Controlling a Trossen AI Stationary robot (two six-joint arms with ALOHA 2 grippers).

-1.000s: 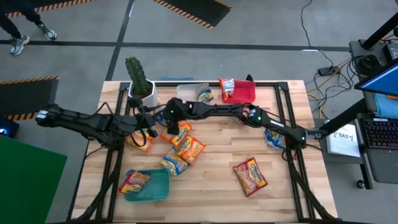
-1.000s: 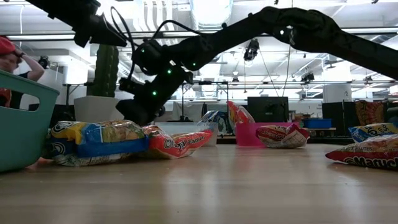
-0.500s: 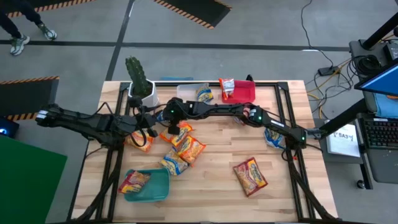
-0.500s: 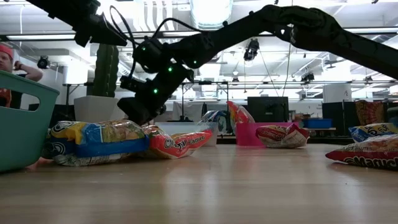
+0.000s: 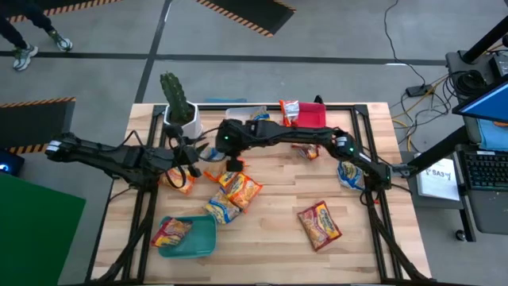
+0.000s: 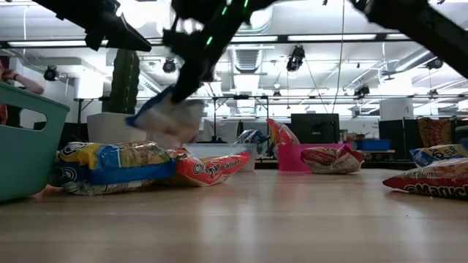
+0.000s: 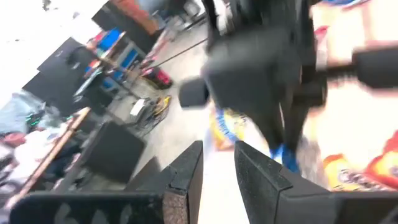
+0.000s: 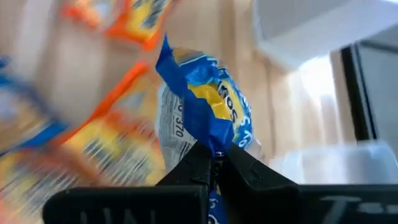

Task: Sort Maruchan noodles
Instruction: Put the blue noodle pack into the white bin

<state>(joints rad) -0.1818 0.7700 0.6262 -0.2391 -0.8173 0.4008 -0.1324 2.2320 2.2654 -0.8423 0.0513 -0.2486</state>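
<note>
Over the pile of Maruchan noodles at the table's middle left, my right gripper [image 5: 232, 162] is shut on a blue-white packet [image 6: 167, 117], which hangs above the orange and blue packets [image 6: 117, 166] on the wood. My left gripper [image 5: 193, 164] hovers just left of it, its fingers [image 7: 186, 177] a narrow gap apart with nothing between them. Orange packets [image 5: 242, 189] lie flat below both. A red-yellow packet [image 5: 319, 225] lies near the right front. My right gripper pinches a bunched blue part of the packet's film [image 8: 214, 149] between its two fingers [image 8: 193, 163]. The fingers come from above, pointing down. The packet hangs crumpled below them, lifted clear of the pile and the table [image 6: 241, 219].
A teal bin [image 5: 198, 242] at the front left holds one packet. A clear bin [image 5: 238, 117] and a red bin [image 5: 311, 119] at the far edge each hold one. A potted cactus [image 5: 178, 102] stands far left. A blue packet [image 5: 349, 176] lies at the right.
My right gripper has taken hold of the blue-white packet in the pile and risen with it. The packet now hangs clear above the other packets, which stay where they were.
</note>
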